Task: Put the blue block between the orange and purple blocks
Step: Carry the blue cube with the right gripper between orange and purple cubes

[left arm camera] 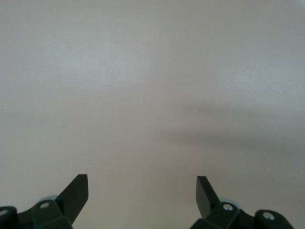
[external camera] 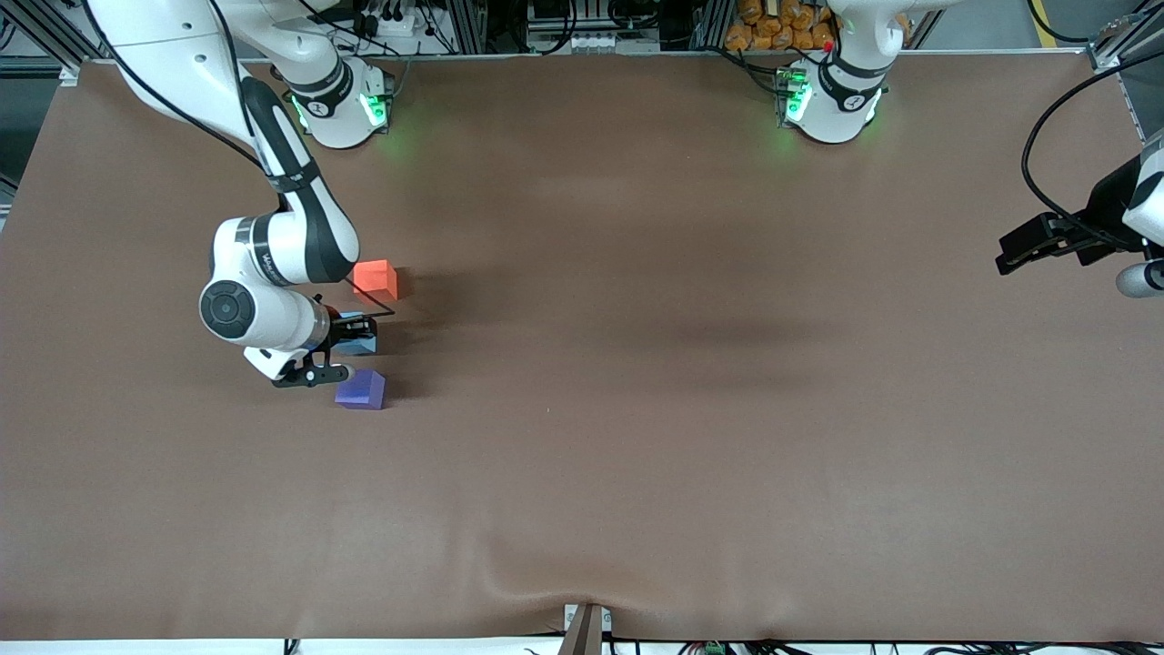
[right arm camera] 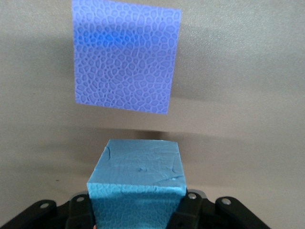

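Observation:
My right gripper is shut on the light blue block, which fills the space between its fingers in the right wrist view. The blue block sits low in the gap between the orange block and the purple block. I cannot tell whether it touches the table. The purple block lies just ahead of it, a small gap apart. My left gripper waits open over the table's edge at the left arm's end, with only bare brown cloth between its fingertips.
The brown cloth-covered table stretches wide from the three blocks toward the left arm's end. Both arm bases stand along the edge farthest from the front camera. A cloth fold and a clamp sit at the nearest edge.

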Tool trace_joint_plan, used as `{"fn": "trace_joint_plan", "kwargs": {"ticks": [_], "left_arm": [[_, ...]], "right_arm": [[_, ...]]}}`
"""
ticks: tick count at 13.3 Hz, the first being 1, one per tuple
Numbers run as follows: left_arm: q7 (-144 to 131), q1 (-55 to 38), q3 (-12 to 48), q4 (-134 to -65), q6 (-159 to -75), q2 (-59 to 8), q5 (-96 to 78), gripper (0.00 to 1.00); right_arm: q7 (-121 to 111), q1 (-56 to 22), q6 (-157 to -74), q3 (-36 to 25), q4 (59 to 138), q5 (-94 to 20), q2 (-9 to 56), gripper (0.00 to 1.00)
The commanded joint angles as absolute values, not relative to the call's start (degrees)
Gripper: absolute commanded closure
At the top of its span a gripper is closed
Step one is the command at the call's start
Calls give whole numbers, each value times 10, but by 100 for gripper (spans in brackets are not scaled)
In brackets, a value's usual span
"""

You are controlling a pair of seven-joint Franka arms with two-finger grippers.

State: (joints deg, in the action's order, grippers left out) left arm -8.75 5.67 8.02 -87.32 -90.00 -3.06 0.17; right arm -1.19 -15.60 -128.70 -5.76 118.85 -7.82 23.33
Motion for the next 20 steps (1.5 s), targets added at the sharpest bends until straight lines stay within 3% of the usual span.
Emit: {"fn": "trace_joint_plan", "kwargs": {"ticks": [1,20], "left_arm": [[-91,64,83,-888,-906,-16,-11,0],[-81,63,82,-875,-881,-18,-4,0]], "right_arm": [[-18,-153,-1307,-47,1199,-72,233,71],[33,-177,-1309,-47,1210,-73,247,63]]}}
